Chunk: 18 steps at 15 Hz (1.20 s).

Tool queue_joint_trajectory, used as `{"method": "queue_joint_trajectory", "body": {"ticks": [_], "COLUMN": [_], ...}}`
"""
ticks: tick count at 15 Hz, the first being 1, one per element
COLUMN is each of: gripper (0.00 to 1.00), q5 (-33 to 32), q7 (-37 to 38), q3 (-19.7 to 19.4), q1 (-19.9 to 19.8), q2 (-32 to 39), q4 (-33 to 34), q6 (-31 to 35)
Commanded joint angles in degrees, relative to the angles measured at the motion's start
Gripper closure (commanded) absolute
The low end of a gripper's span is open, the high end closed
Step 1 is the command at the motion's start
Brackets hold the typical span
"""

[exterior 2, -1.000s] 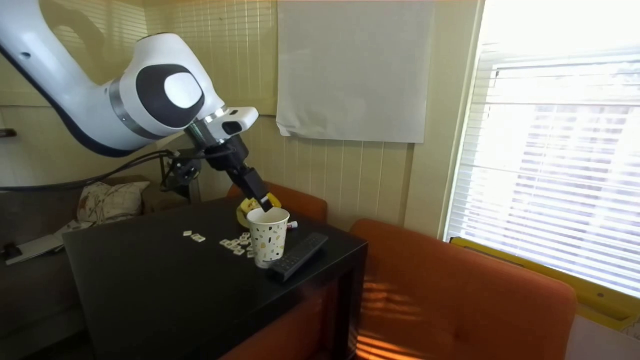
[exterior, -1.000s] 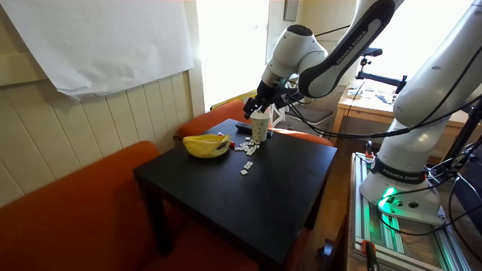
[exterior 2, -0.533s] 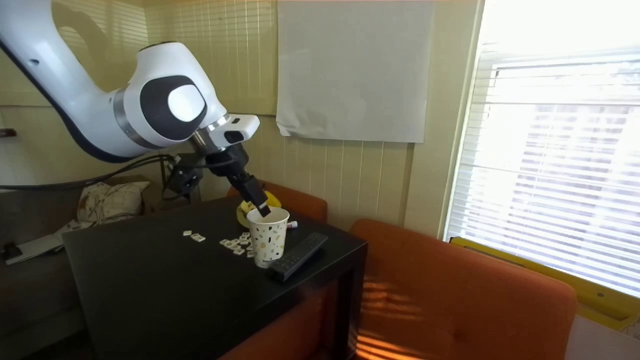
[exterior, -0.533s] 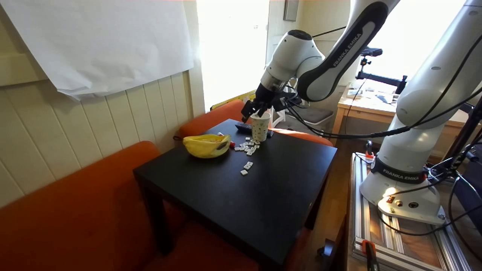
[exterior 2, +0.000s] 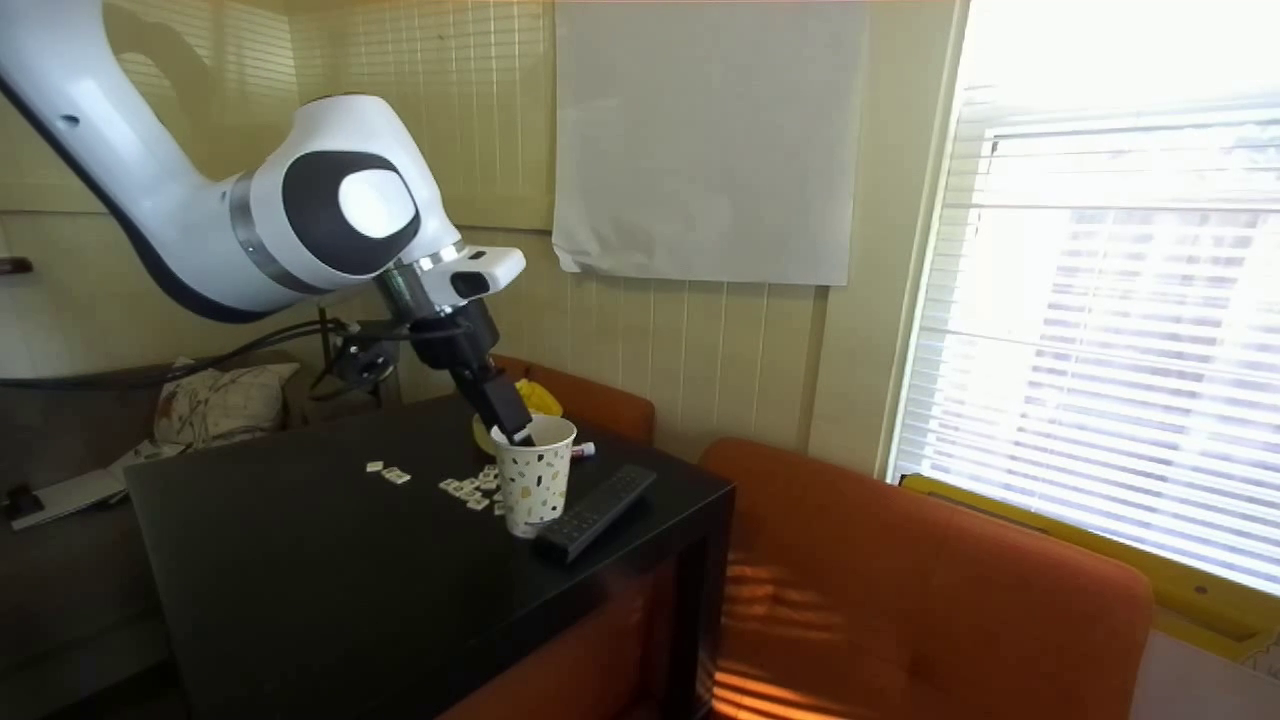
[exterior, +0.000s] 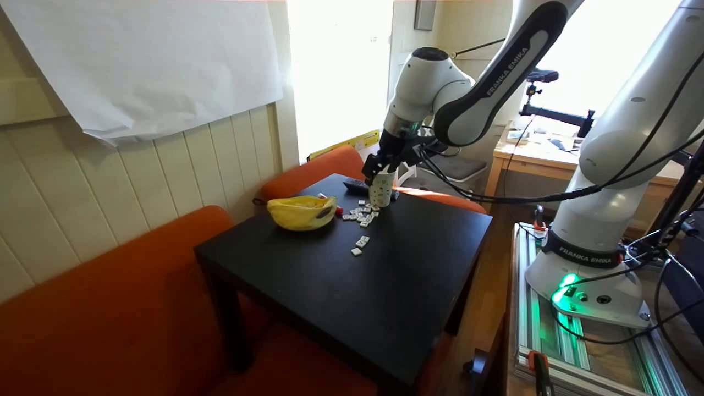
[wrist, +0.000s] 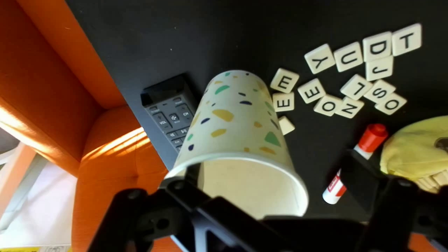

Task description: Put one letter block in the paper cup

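Observation:
The paper cup (wrist: 241, 115), whitish with coloured flecks, stands on the black table in both exterior views (exterior: 380, 191) (exterior 2: 535, 485). My gripper (wrist: 274, 173) is open at the cup's mouth, its fingers wide apart. In the wrist view one finger reaches inside the rim and the other is outside the cup's right side. No block shows between the fingers. The visible inner wall of the cup is bare; its bottom is hidden. Several white letter blocks (wrist: 328, 105) lie beside the cup, also in both exterior views (exterior: 363, 214) (exterior 2: 470, 488).
A dark remote (wrist: 173, 112) lies against the cup's other side, near the table edge. A red-capped marker (wrist: 334, 190) and a yellow banana-shaped pouch (exterior: 301, 214) lie past the blocks. A few separate blocks (exterior: 361, 242) lie farther along the table. Orange seats (exterior 2: 930, 560) border the table.
My gripper has come down to the cup, one finger now inside its mouth. It has also shifted a little right in an exterior view. The cup has shifted or tilted very slightly.

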Motion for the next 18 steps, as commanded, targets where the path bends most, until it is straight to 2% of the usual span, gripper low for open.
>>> {"method": "queue_joint_trajectory", "body": {"ticks": [1,3,6,8,9,10,11,14,15,16,18], "gripper": [0.00,0.00,0.00,0.00,0.00,0.00,0.00,0.00,0.00,0.00,0.00], "q5": [0.2,-0.9,0.8,6.1,12.0,16.3,21.1,34.0,35.7,38.5,38.0], "q7": [0.1,0.9,-0.3,-4.1,-8.6,-12.5,-17.0,-30.4,-33.8,-37.3,-39.2], "q3": [-0.6,-0.3,-0.9,-3.8,-4.8,-9.0,-10.0,-16.2,-18.3,-15.8,-14.2], "q1": [0.8,0.5,1.8,7.0,10.0,16.5,20.2,33.8,36.5,35.1,34.2], "q2": [-1.8,-2.8,-5.3,-6.4,-6.8,-7.1,-7.3,-15.7,-19.5,-20.8,-22.5], "q4": [0.0,0.1,-0.7,-0.6,-0.7,-0.6,-0.6,-1.3,-2.3,-2.1,0.1], "q6": [-1.0,0.2,1.1,0.2,1.6,1.2,1.2,-9.5,-14.4,-18.5,-28.0]}}
